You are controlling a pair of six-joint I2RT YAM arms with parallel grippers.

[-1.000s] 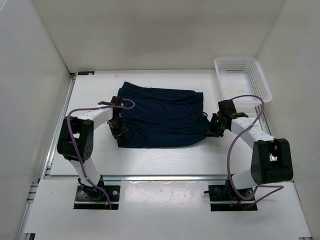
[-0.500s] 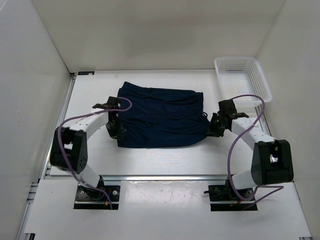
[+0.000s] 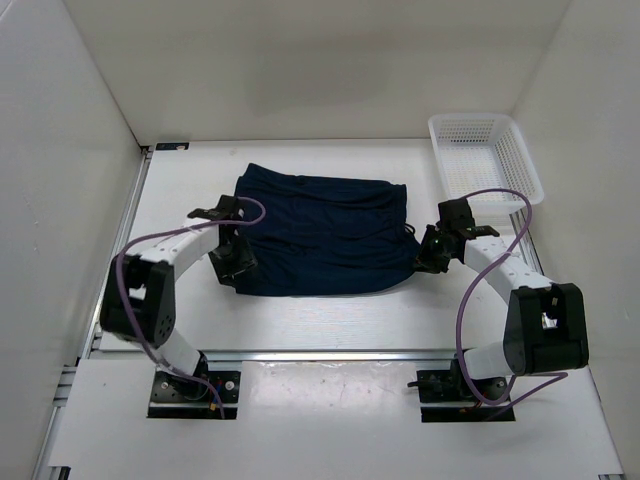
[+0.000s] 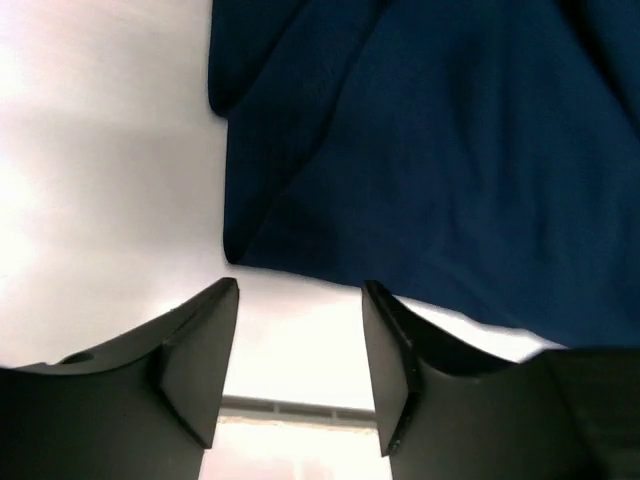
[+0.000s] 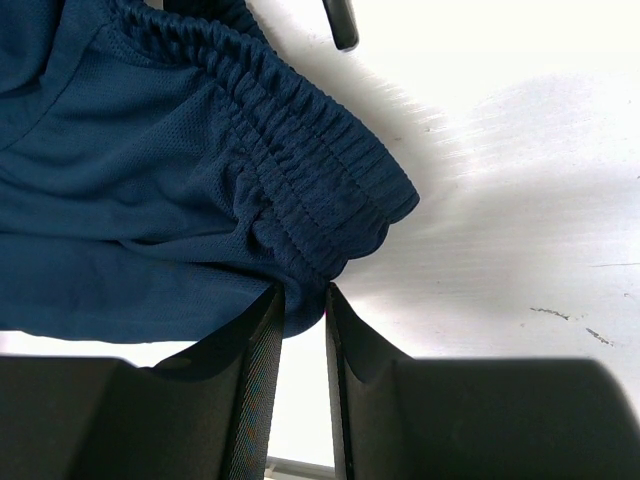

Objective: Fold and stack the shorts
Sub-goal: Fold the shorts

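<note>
The dark navy shorts lie flat in the middle of the table, waistband to the right. My left gripper is at their left near corner; in the left wrist view it is open and empty, with the hem corner just beyond the fingertips. My right gripper is at the right near corner. In the right wrist view it is slightly open at a fold of the shorts just below the gathered waistband.
A white mesh basket stands at the back right of the table. White walls enclose the left, back and right sides. A metal rail runs along the table's near edge.
My left arm has swung outward to the left and its gripper has shifted slightly along the shorts' left near corner. The right gripper and the shorts have stayed put.
</note>
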